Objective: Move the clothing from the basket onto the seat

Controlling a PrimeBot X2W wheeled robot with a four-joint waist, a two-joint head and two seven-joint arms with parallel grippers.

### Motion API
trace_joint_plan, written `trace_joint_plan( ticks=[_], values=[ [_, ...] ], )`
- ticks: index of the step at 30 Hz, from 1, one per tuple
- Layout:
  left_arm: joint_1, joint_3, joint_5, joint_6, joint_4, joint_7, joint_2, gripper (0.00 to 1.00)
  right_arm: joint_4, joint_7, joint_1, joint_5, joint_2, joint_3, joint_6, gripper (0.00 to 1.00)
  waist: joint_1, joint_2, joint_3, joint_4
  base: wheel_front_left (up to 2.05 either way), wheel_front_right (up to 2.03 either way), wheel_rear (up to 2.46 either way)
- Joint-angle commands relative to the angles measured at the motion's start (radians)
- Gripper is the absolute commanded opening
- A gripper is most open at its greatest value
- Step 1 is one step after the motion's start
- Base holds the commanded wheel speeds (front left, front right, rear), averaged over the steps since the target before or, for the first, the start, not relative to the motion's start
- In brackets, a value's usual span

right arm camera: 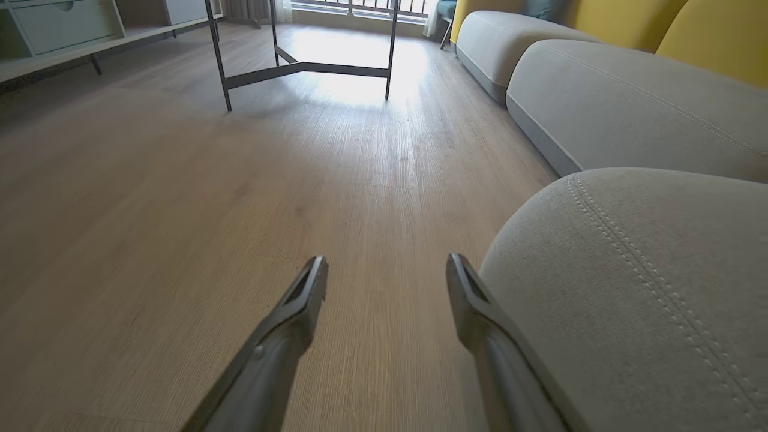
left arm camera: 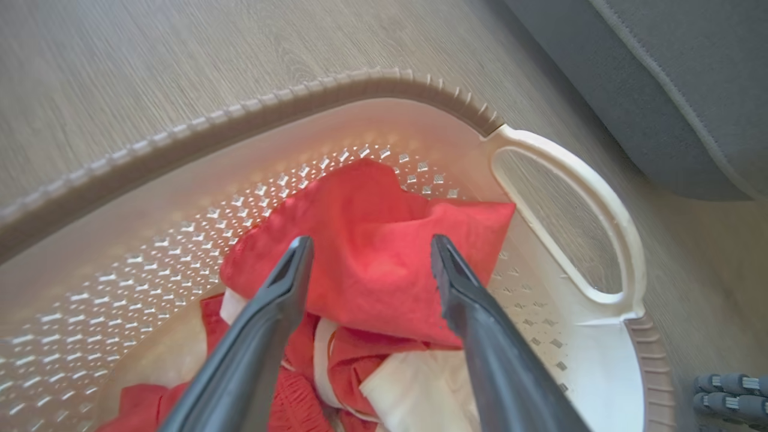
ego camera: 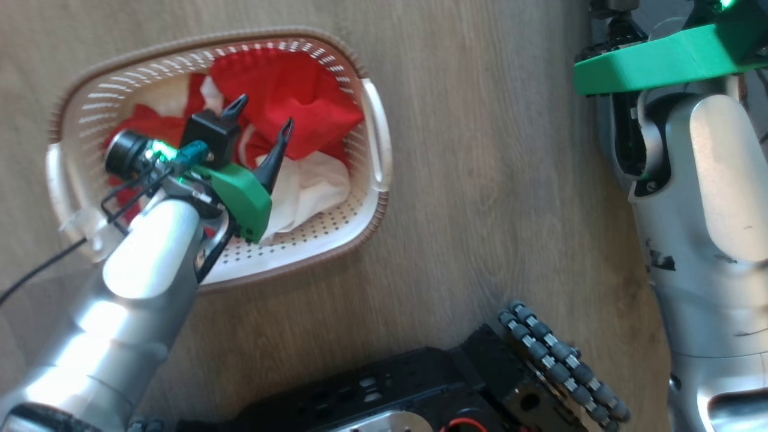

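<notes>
Pale wood floor (right arm camera: 180,210), grey seat (right arm camera: 630,300), basket (ego camera: 312,237)

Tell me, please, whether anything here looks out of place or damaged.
Nothing is spilled: the clothing lies crumpled inside the upright basket on the floor. The only oddity is dark scuff marks on the pale shell of the right forearm.

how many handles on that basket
2: the right handle is on the side of the basket towards the middle of the head view. The left handle is on the opposite side, partly covered by the left arm.
</notes>
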Motion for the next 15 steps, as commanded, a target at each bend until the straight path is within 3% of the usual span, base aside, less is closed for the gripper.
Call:
trace_joint_plan(
  ticks=[1,8,15],
  values=[
    [-0.023,-0.020,-0.018,0.001,-0.010,-0.009,0.033,1.00,-0.042,-0.005,0.019,0.008,0.017,0.001,0.007,1.00,-0.0002,0.0001,0.042,-0.043,0.00,0.00,0.00],
    [-0.080,-0.102,-0.054,0.001,0.033,-0.009,0.056,1.00,-0.060,-0.005,0.027,0.047,0.017,0.010,0.007,1.00,-0.0002,0.0001,0.078,-0.090,0.00,0.00,0.00],
    [-0.142,-0.183,-0.047,0.001,0.216,-0.009,0.057,1.00,-0.062,-0.005,0.055,0.059,0.017,0.004,0.007,1.00,-0.0002,0.0001,0.096,-0.111,0.00,0.00,0.00]
  ],
)
